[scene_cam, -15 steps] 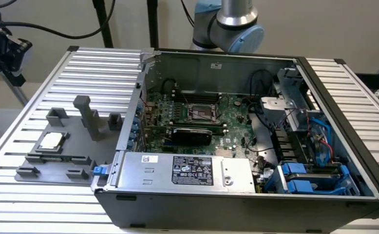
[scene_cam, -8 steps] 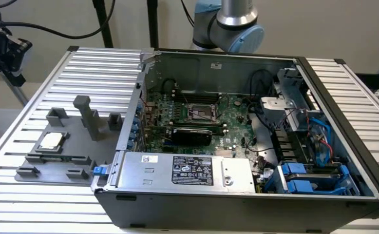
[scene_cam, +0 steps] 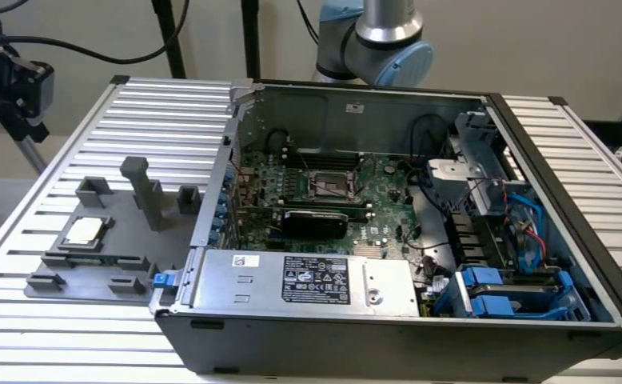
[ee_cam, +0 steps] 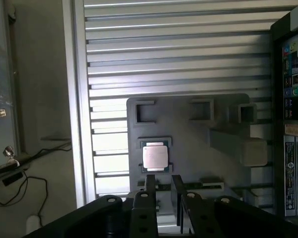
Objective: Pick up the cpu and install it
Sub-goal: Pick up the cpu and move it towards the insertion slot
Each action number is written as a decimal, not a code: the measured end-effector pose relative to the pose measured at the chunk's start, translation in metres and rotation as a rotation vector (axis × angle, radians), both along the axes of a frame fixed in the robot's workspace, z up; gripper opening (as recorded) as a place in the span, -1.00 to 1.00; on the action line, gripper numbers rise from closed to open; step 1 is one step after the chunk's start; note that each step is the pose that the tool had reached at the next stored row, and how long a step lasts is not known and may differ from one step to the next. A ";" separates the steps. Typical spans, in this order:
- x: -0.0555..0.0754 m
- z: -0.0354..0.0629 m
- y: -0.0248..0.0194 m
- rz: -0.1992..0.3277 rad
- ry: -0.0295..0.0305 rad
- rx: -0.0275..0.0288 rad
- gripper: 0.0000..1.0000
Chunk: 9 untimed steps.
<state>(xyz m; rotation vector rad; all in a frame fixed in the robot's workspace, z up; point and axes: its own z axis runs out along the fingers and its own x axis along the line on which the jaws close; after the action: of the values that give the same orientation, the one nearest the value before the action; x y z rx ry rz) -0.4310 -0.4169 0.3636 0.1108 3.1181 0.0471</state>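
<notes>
The cpu point(scene_cam: 85, 232) is a small square chip with a silvery top. It lies flat in a recess of the grey fixture plate point(scene_cam: 109, 248) on the slatted table, at the exterior view's left of the open computer case. In the wrist view the cpu point(ee_cam: 154, 157) sits just beyond my gripper point(ee_cam: 162, 179), which hangs well above it. The two dark fingers point(ee_cam: 150, 187) stand apart, open, with nothing between them. The black motherboard socket point(scene_cam: 332, 186) with its metal frame lies inside the case.
The open computer case point(scene_cam: 396, 320) holds the motherboard, the power supply point(scene_cam: 311, 280), cables and blue drive brackets point(scene_cam: 514, 292). Grey posts point(scene_cam: 141, 188) rise from the fixture plate near the cpu. My own gripper hangs by the table's far left corner.
</notes>
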 end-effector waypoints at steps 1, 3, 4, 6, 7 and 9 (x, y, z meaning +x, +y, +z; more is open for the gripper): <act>0.000 0.0000 0.0000 0.000 0.0000 0.0000 -0.40; 0.000 0.0000 0.0000 0.000 0.0000 0.0000 -0.16; 0.000 0.0000 0.0000 0.000 0.0000 0.0000 -0.05; 0.000 0.0000 0.0000 0.000 0.0001 0.0000 0.07; 0.000 0.0000 0.0000 0.000 0.0001 0.0000 0.07; 0.000 -0.0002 0.0000 0.000 0.0001 0.0000 0.19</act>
<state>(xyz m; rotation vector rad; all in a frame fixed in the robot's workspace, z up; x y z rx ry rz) -0.4311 -0.4169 0.3634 0.1108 3.1181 0.0471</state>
